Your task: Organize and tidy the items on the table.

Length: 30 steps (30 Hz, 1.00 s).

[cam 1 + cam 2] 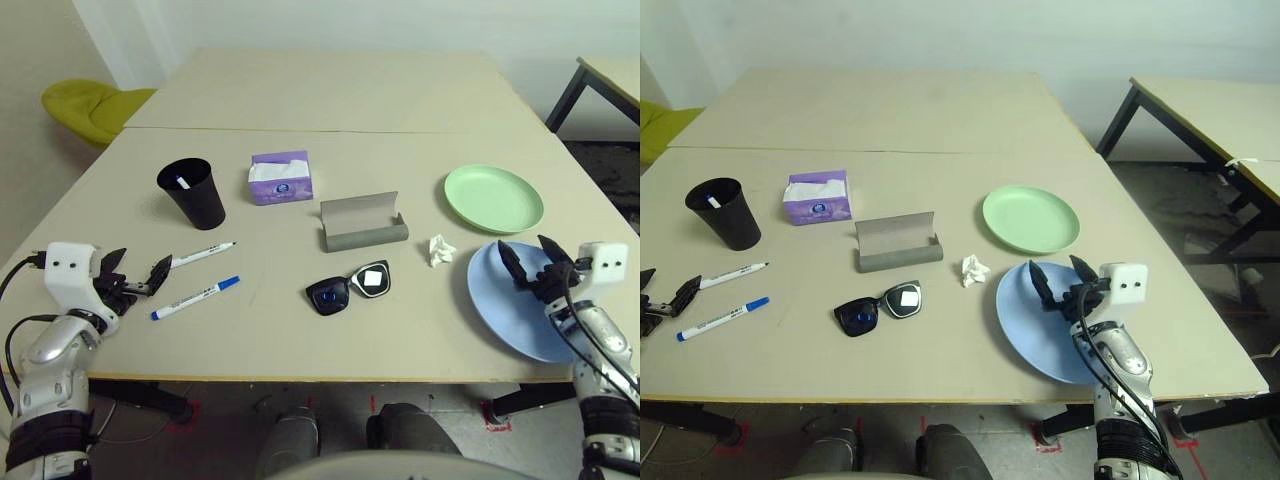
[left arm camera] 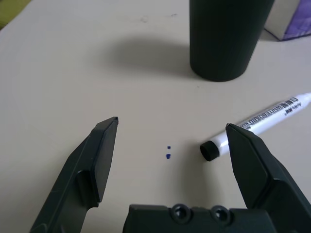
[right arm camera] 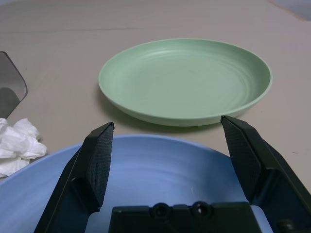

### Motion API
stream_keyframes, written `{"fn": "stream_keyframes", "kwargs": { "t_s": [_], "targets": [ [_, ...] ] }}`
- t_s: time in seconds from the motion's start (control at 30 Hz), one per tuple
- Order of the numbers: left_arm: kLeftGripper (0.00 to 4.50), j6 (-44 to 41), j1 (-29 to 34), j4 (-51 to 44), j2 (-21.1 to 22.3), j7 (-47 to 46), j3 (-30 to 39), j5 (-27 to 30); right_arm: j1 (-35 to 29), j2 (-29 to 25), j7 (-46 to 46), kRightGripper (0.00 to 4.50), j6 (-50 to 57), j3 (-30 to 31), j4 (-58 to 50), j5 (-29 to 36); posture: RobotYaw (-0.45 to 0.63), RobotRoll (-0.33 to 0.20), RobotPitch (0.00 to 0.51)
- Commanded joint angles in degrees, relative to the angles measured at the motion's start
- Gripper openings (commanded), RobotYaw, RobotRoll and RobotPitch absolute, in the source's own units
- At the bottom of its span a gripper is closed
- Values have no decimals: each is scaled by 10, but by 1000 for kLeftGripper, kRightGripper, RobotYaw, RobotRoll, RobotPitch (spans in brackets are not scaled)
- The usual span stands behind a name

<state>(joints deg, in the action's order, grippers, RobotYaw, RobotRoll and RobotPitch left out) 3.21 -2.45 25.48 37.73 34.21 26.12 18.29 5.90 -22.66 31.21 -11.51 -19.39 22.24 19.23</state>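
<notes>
My left gripper (image 1: 140, 266) hovers open near the table's (image 1: 300, 330) front left. The uncapped marker (image 1: 202, 255) lies just right of it, its rear end close to one fingertip (image 2: 243, 141). Beside it lies the blue-capped marker (image 1: 196, 298). Black sunglasses (image 1: 349, 287) rest at centre front, with the open grey glasses case (image 1: 362, 224) behind them. A crumpled tissue (image 1: 440, 250) lies left of the light blue plate (image 1: 510, 310). My right gripper (image 1: 525, 246) is open above that plate's far part. The pale green plate (image 3: 184, 80) sits beyond it.
A black cup (image 1: 190, 192) holding a pen stands behind the markers, and a purple tissue box (image 1: 279, 177) sits to its right. A second tabletop (image 1: 320, 90) adjoins at the back. A yellow-green chair (image 1: 85, 105) is off the far left corner.
</notes>
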Motion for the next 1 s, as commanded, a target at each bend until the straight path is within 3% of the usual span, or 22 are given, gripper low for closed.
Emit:
{"fn": "stream_keyframes", "kwargs": {
  "t_s": [0.03,0.43,0.67,0.87,1.0],
  "targets": [
    [4500,-4,-21,10,5,-1,-6,-4,-8,1,-7,4458,7,-4,-6,2,-64,0,54],
    [4500,-20,-9,-43,-26,-14,-17,-2,30,-54,16,4458,-7,-25,56,9,-65,0,61],
    [4500,-6,-20,-29,-37,22,12,47,38,-59,9,4458,-10,-27,55,5,-85,0,46],
    [4500,-47,-8,-43,-14,144,-9,92,24,-74,-1,4458,24,-32,-3,9,-152,0,57],
    [4500,-54,-8,-51,11,248,-49,92,-10,-96,-34,4458,72,-44,-69,-2,-174,0,57]
  ]
}}
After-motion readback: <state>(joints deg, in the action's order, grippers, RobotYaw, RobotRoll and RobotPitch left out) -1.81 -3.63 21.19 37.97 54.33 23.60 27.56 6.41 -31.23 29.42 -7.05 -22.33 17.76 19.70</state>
